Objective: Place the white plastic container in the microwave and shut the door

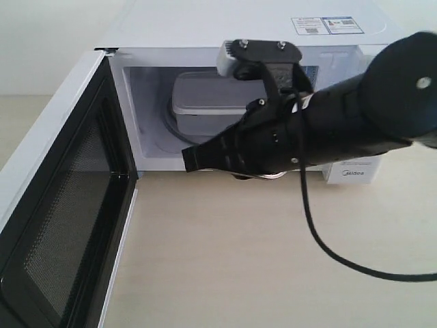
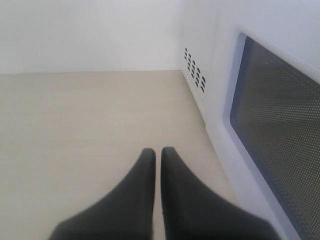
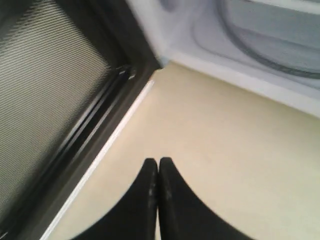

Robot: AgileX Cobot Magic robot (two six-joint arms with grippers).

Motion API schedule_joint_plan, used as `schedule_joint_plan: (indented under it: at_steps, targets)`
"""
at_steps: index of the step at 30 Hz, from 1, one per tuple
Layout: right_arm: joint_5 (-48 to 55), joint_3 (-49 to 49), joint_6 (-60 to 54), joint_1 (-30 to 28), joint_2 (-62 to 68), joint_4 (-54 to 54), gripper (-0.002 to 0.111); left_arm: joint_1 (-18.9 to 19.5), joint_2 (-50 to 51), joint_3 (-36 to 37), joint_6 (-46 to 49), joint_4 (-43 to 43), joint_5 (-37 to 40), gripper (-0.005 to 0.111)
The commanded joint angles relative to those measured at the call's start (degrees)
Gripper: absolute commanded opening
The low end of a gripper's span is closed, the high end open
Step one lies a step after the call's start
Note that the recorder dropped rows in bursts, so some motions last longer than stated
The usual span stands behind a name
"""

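The white plastic container [image 1: 205, 102] sits inside the microwave [image 1: 205, 27] on the glass turntable [image 3: 250, 52], lid on. In the right wrist view the container's [image 3: 280, 22] wall shows at the cavity's back. The door [image 1: 75, 205] stands wide open to the left, its black mesh inner face [image 3: 45, 90] turned towards the cavity. My right gripper [image 1: 190, 159] hangs shut and empty just in front of the cavity's lower edge, over the table [image 3: 158, 161]. My left gripper [image 2: 158, 152] is shut and empty, well above the table beside the door's outer window [image 2: 280, 130]; the exterior view does not show it.
The right arm's black body [image 1: 328, 130] covers the microwave's control panel; only the Midea logo [image 1: 356, 174] shows below it. A black cable [image 1: 321, 239] loops down over the light wooden table [image 1: 225, 260]. Side vents [image 2: 195, 75] face the left gripper. A white wall stands behind.
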Motion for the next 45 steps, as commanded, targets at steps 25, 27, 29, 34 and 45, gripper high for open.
schedule_joint_plan:
  at_steps: [25, 27, 29, 34, 45]
  targets:
    - [13.24, 2.67, 4.29, -0.01, -36.41, -5.85, 0.000, -0.16, -0.17, 0.17, -0.61, -0.22, -0.07, 0.004]
    - [13.45, 2.67, 3.85, -0.38, -36.41, -7.55, 0.000, -0.16, -0.17, 0.17, -0.61, -0.22, -0.07, 0.004]
    - [14.26, 2.67, 3.85, -3.27, -36.84, -7.44, 0.000, -0.16, -0.17, 0.17, -0.61, -0.22, -0.07, 0.004]
    - [16.57, 4.09, 4.68, -13.65, -39.23, -5.57, 0.000, -0.16, -0.17, 0.17, -0.61, -0.22, -0.07, 0.004]
    - [2.28, 25.20, 4.82, -30.24, -61.47, -3.58, 0.000, -0.16, -0.17, 0.17, -0.61, -0.22, -0.07, 0.004]
